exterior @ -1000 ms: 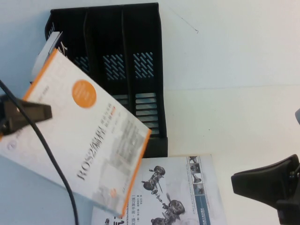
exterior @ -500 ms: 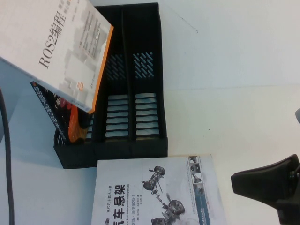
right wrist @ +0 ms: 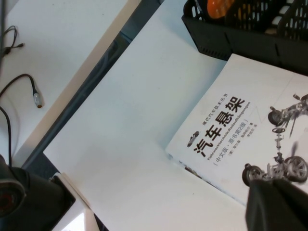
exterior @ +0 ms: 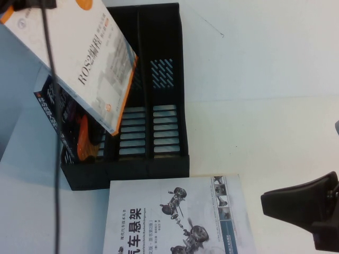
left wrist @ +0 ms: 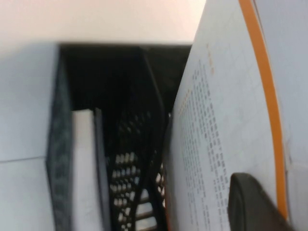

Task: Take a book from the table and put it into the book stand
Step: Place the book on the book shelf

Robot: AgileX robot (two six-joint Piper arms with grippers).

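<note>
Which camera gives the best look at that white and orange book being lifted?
The high view: the left gripper holds the ROS book tilted over the book stand. Left wrist view shows only a close slice of its cover; right wrist view misses it.

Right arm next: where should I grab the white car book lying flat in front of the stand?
Probably its free right edge. The car book lies flat, its spine side facing away from the stand and its far edge close to the book stand. The right gripper hangs just right of it, so come in low from there. The left gripper holds the orange-edged book over the stand.
</note>
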